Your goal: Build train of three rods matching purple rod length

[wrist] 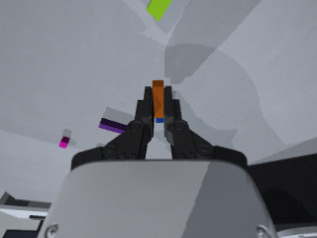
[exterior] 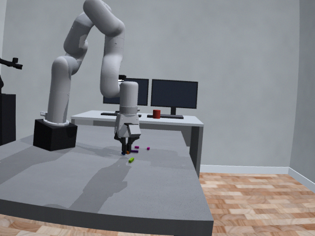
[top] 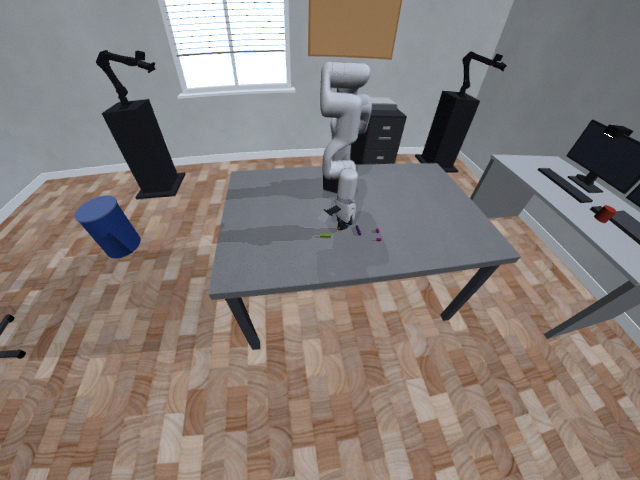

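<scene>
The gripper (top: 342, 225) (exterior: 126, 152) (wrist: 158, 97) is closed on the orange rod (top: 339, 227) (exterior: 127, 152) (wrist: 158, 99), which sits lengthwise between its two fingers, one end poking out past the tips. The fingertips are low over the worktop (top: 279, 263) (exterior: 152, 192) (wrist: 50, 55); whether the orange rod touches the surface I cannot tell.

A blue rod (top: 346, 226) (exterior: 123, 153) (wrist: 159, 120) shows right at the other end of the orange one (only a small bit of it is visible), and I cannot tell if the two touch.

The purple rod (top: 358, 230) (exterior: 134, 151) (wrist: 113, 125) lies flat near the gripper, on the side facing the worktop's right edge as the top view shows it. Farther toward that edge lie two magenta rods, apart from each other: one (top: 377, 230) (exterior: 137, 147) closer to the back edge, where the arm (top: 345, 116) (exterior: 113, 45) stands on its black base (top: 330, 184) (exterior: 42, 134), and the other (top: 378, 239) (exterior: 148, 148) closer to the front edge.

The lime rod (top: 325, 236) (exterior: 131, 160) (wrist: 158, 8) lies flat on the opposite side of the gripper, the nearest of the rods to the left edge. It is apart from the orange rod, and the purple and magenta ones are apart from it too.
</scene>
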Robot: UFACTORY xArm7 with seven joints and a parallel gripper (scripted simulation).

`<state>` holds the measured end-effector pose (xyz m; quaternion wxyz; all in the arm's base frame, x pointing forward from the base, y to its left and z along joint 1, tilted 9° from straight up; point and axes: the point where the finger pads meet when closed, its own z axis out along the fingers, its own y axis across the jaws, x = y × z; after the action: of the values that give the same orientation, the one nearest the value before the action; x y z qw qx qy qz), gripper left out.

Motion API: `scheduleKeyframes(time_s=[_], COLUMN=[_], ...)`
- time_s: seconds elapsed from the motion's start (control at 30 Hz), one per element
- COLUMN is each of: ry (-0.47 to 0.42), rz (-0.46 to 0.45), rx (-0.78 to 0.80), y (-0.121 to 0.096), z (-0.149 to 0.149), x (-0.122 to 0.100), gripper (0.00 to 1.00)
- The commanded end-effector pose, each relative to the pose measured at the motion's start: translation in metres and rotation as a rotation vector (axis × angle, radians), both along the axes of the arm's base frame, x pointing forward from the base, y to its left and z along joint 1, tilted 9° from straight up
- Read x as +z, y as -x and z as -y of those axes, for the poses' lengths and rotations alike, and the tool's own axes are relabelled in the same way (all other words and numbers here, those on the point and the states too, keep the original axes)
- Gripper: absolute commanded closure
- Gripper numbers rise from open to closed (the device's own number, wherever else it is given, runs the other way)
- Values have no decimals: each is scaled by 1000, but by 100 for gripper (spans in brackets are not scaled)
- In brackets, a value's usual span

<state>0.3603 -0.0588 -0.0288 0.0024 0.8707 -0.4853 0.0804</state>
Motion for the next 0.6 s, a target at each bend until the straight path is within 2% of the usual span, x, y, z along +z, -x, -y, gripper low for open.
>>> scheduleKeyframes(time_s=[0.0,0.57], ry=[0,0], rz=[3,3], rx=[0,0], y=[-1,-3], z=[0,1], x=[0,-11], gripper=[96,96])
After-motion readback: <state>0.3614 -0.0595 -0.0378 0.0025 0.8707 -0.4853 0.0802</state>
